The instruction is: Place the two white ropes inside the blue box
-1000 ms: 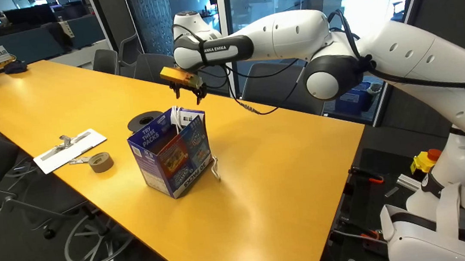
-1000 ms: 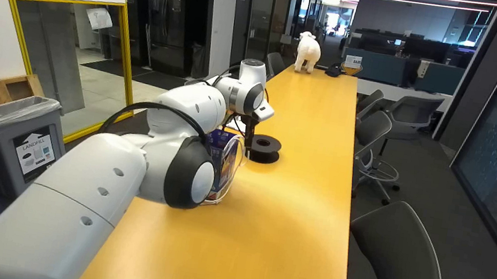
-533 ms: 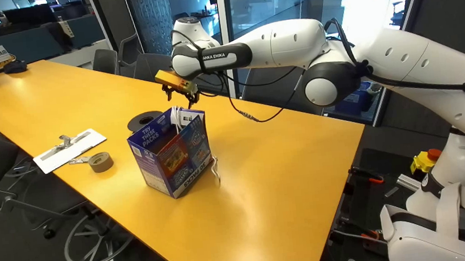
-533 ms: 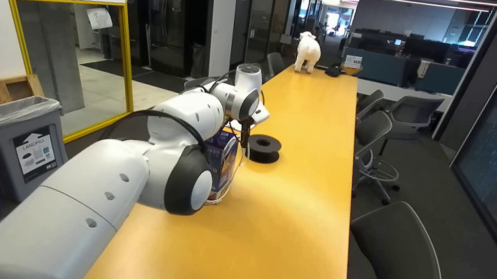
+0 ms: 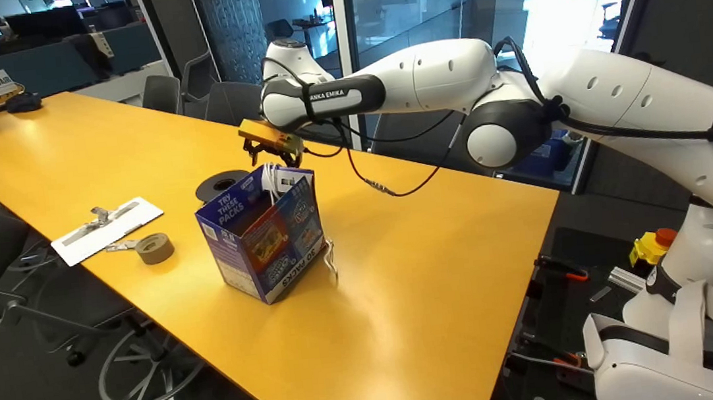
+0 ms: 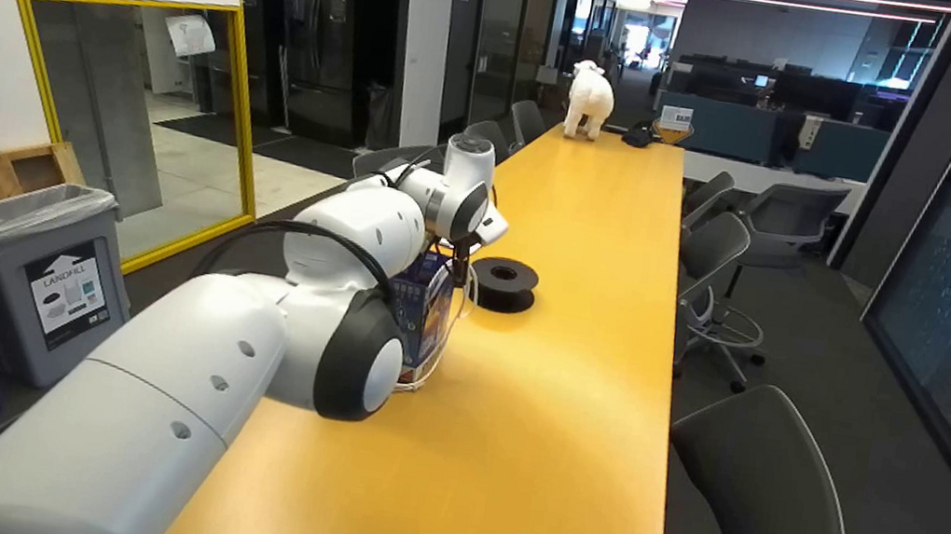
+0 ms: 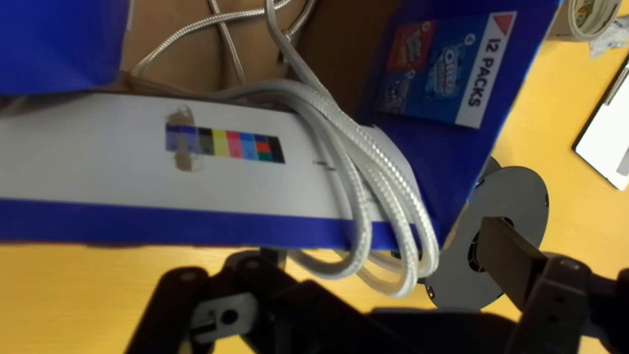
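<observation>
Between the long edges of the table (image 6: 547, 485), toward the short edge where the robot arm (image 5: 449, 74) stands, the blue box (image 5: 272, 252) sits upright with its top open, and the job looks partly done. White rope (image 7: 346, 128) lies in crossed strands on the box's bottom, climbs one wall and spills over the rim near a corner in a bunch of loops. In both exterior views more rope shows outside the box, reaching down to the table. Whether these are one rope or both I cannot tell. What is left, I judge, is to grip the loops, lift them clear of the rim and drop everything that hangs outside into the box. The fingers (image 7: 511, 260) are spread apart and grip nothing, with the loops between them in the wrist view.

A black spool (image 6: 507, 298) lies just beside the box. Toward one long edge lies a roll of tape (image 5: 155, 249), with a clipboard (image 5: 106, 229) at that edge. A white toy sheep (image 6: 590, 100) stands at the far short edge, with a dark bundle (image 6: 639, 133) near the far corner. Chairs (image 6: 766, 499) line both long edges; bins (image 6: 60, 299) stand off one side, a glass wall (image 5: 407, 16) off the opposite.
</observation>
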### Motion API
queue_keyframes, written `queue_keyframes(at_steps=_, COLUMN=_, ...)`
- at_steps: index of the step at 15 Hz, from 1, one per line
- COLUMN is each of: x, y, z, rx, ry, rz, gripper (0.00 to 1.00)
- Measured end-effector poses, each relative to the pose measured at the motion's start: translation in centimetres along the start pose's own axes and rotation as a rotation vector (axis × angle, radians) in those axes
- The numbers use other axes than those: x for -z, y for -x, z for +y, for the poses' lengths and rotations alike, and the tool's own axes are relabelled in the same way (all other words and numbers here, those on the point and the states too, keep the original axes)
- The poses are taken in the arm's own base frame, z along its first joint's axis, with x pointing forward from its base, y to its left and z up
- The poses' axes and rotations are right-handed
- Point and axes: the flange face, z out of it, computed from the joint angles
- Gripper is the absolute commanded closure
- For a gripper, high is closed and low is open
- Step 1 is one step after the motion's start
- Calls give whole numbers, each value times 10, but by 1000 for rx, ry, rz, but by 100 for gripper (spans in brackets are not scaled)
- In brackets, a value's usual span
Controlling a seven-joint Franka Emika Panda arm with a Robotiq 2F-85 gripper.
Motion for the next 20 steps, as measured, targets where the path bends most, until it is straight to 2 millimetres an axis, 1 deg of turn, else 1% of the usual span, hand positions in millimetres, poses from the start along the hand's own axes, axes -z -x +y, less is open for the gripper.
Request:
queue_keyframes(at_steps=5, x=-10, y=3, z=5, rx=52, ry=15, rz=-37, gripper=0)
queue_keyframes(at_steps=12, x=-8, y=-2, z=6, rx=47, ry=12, rz=-36, gripper=0)
queue_keyframes(at_steps=13, x=-8, y=-2, z=7, rx=48, ry=12, rz=-36, gripper=25)
queue_keyframes(at_steps=14, x=-9, y=-2, z=7, rx=50, ry=13, rz=-36, gripper=26)
queue_keyframes(at_steps=20, x=-9, y=-2, z=8, rx=57, ry=24, rz=-41, gripper=73)
